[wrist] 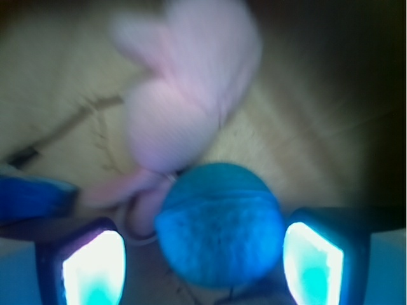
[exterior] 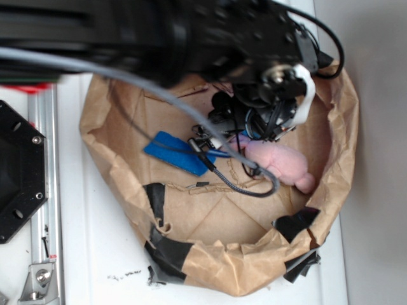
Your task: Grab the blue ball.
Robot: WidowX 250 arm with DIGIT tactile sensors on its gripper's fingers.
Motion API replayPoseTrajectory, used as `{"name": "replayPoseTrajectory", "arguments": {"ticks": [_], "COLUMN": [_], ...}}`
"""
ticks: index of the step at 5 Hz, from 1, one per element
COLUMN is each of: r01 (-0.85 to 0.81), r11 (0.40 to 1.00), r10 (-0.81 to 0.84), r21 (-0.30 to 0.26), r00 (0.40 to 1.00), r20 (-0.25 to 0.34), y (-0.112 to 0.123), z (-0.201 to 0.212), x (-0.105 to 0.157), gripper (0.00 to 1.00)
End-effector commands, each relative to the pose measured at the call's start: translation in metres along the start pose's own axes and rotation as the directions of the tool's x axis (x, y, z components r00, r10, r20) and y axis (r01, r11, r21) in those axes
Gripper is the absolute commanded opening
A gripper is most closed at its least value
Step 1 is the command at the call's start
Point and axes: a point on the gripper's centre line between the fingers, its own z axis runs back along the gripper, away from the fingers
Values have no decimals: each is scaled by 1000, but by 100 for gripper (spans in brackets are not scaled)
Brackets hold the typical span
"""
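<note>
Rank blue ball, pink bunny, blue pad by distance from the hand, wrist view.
1. blue ball: between the fingers of the hand.
2. pink bunny: just beyond the ball, up-left.
3. blue pad: far left edge.

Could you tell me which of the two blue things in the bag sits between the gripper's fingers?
The blue ball, round and dimpled, sits between the gripper fingers beside the pink plush bunny. The flat blue pad lies off to the side.

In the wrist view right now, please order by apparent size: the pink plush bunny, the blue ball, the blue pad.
1. Pink plush bunny, blurred.
2. Blue ball, which sits nearer the camera, so its real size against the bunny is unsure.
3. Blue pad, only a corner showing at the left edge.
</note>
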Motion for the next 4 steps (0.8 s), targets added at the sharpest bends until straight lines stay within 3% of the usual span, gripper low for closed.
{"name": "replayPoseTrajectory", "arguments": {"ticks": [1, 2, 3, 4], "r01": [-67, -124, -148, -222], "r11": [998, 986, 975, 969], "r10": [67, 134, 158, 231], "r21": [3, 115, 163, 105], "r00": [998, 987, 986, 970], "r20": [-2, -84, -48, -81], "y": [-4, -4, -14, -26], "z": [-7, 19, 68, 119], "x": [9, 6, 14, 20], "gripper": [0, 0, 0, 0]}}
